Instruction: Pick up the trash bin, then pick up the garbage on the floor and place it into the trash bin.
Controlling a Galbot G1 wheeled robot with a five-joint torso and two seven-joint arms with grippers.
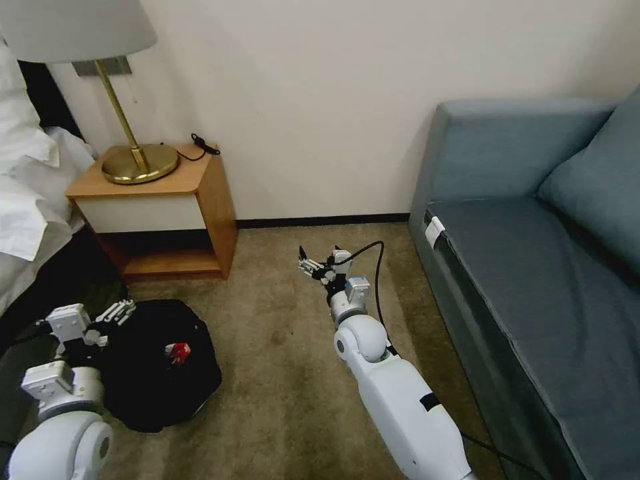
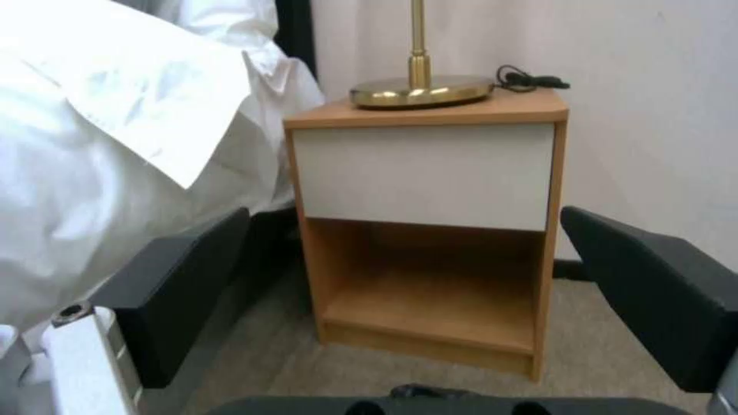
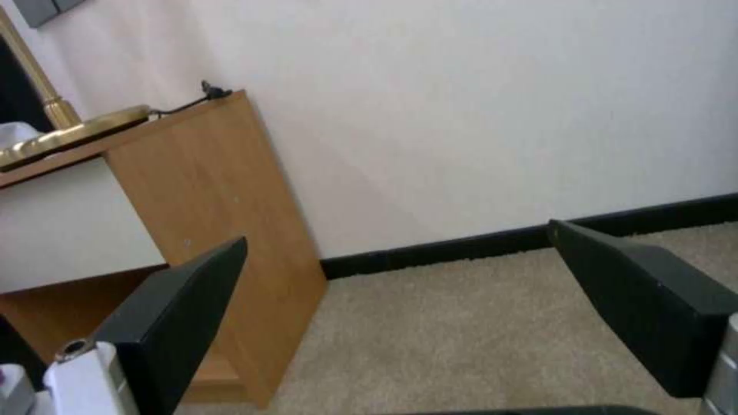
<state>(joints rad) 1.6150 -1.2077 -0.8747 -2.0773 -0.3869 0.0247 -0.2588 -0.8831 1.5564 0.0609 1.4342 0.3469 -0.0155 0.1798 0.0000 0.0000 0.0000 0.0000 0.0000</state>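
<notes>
Glossy white rounded arms with a black cable (image 1: 377, 280) and black flat-fingered hands.

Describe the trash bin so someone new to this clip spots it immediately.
Start at the wooden nightstand carrying the brass lamp beside the bed. On the beige carpet just in front of it is the round black bin lined with a crinkly black bag, beside the left claw. It alone holds a red packet.

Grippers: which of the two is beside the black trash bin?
The left gripper. It is at the edge of the trash bin, while the right gripper hangs over bare carpet, well apart from the bin.
</notes>
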